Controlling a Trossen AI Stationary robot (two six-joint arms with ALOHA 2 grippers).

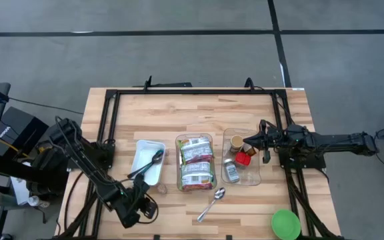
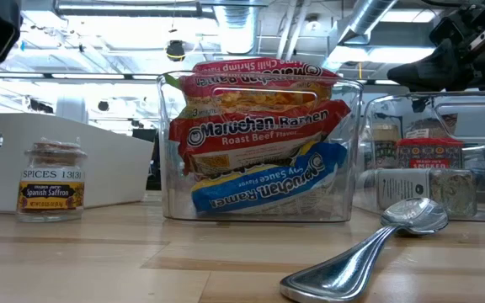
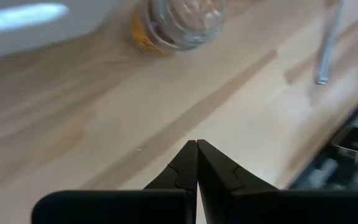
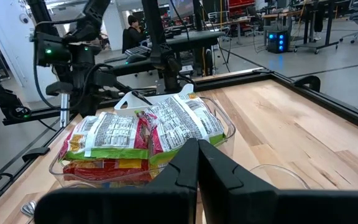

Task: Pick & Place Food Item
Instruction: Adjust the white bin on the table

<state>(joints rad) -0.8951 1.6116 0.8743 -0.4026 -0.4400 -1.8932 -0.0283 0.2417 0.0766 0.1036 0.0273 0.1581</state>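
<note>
L pincer (image 3: 196,144) pressed together above table (image 1: 199,110) nr saffron jar (image 2: 51,180); R pincer (image 1: 247,141) closed too, prob. over spice bin (image 1: 241,157).

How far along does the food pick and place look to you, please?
Done: ramen packs fill the middle bin, and spice jars lie in the right bin.
In hand: nothing; the left gripper and right gripper are shut and empty.
Left: possibly the saffron jar, which stands on the table.
</note>
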